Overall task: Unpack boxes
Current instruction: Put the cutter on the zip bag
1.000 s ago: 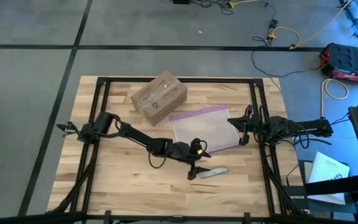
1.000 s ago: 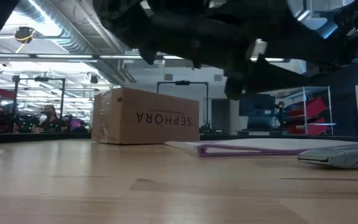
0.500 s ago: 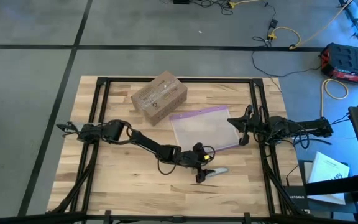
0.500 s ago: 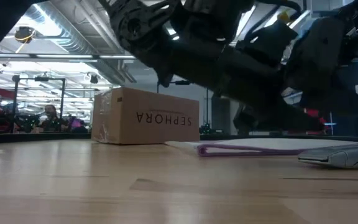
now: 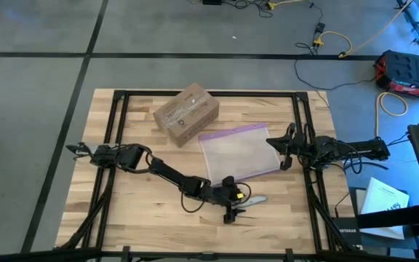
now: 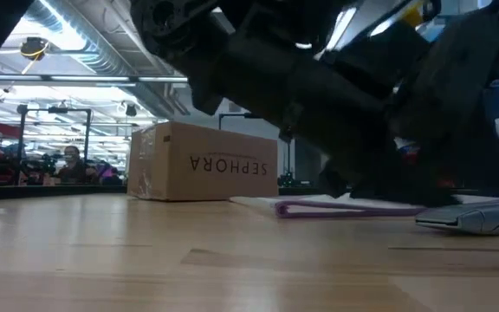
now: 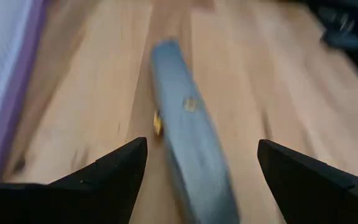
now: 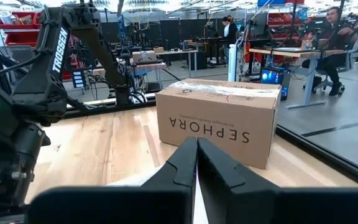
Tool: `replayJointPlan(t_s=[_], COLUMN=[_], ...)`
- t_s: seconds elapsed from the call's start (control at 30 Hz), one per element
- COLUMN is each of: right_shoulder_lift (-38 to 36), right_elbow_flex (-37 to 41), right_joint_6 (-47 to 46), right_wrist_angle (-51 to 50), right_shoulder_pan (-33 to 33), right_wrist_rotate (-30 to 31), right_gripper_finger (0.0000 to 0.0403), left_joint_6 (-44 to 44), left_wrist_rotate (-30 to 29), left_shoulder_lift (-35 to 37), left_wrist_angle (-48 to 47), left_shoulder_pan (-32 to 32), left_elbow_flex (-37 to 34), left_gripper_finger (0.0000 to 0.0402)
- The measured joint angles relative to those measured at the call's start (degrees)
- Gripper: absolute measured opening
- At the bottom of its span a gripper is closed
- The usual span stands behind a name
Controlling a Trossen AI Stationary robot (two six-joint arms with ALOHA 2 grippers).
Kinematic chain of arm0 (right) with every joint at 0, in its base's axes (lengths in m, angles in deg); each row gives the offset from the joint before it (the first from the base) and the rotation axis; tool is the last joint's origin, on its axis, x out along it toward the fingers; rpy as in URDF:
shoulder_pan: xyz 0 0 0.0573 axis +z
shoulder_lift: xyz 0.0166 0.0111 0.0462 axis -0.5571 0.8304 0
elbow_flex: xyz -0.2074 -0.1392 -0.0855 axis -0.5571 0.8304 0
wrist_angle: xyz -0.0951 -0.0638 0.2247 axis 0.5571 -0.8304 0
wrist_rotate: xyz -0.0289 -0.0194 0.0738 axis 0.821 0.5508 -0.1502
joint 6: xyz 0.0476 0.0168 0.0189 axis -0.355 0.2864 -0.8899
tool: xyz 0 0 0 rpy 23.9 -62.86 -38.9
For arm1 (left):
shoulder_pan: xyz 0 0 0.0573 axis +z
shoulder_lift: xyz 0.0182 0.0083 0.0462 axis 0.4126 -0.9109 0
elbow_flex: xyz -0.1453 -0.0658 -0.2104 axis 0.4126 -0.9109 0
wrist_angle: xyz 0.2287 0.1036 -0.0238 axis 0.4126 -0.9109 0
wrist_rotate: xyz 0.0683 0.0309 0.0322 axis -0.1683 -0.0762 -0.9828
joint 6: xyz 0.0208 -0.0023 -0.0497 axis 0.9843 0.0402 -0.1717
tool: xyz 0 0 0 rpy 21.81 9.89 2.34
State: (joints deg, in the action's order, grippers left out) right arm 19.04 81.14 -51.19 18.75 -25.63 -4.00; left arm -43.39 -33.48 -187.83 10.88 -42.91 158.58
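Box [image 5: 186,114] sits closed at the far middle of the desk [image 5: 129,211], its SEPHORA side facing the near edge. A clear bag [image 5: 237,151] lies just right of it. The left gripper [image 5: 233,212] is low at the near middle, fingers [image 7: 114,168] apart on either side of a grey tool [image 7: 191,155]. The right gripper [image 5: 277,151] waits at the right edge, fingers [image 8: 182,165] pressed together.

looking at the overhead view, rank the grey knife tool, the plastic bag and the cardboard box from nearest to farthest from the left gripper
1. Grey knife tool: right at the left gripper, between its open jaws.
2. Plastic bag: mid-table, just beyond.
3. Cardboard box: far edge of the table.
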Motion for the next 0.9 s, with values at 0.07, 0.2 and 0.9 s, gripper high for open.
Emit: replayJointPlan(t_s=[0.07,0.2,0.9], right_shoulder_lift=[-0.02,0.00,0.00], right_elbow_flex=[0.02,0.00,0.00], right_joint_6=[-0.02,-0.09,-0.13], right_wrist_angle=[-0.04,-0.28,-1.38], right_shoulder_pan=[0.02,0.00,0.01], right_wrist_rotate=[0.00,-0.02,-0.02], right_gripper_finger=[0.0000,0.0000,0.0000], left_joint_6=[-0.29,-0.55,1.69], left_wrist_rotate=[-0.40,-1.33,-2.16], left_shoulder_lift=[0.00,0.00,0.02], left_wrist_angle=[-1.19,-1.18,-2.66], left_shoulder_pan=[0.00,0.44,1.31], left_elbow_flex=[-0.01,-0.04,-0.01], left_gripper_finger=[0.0295,0.0295,0.0237])
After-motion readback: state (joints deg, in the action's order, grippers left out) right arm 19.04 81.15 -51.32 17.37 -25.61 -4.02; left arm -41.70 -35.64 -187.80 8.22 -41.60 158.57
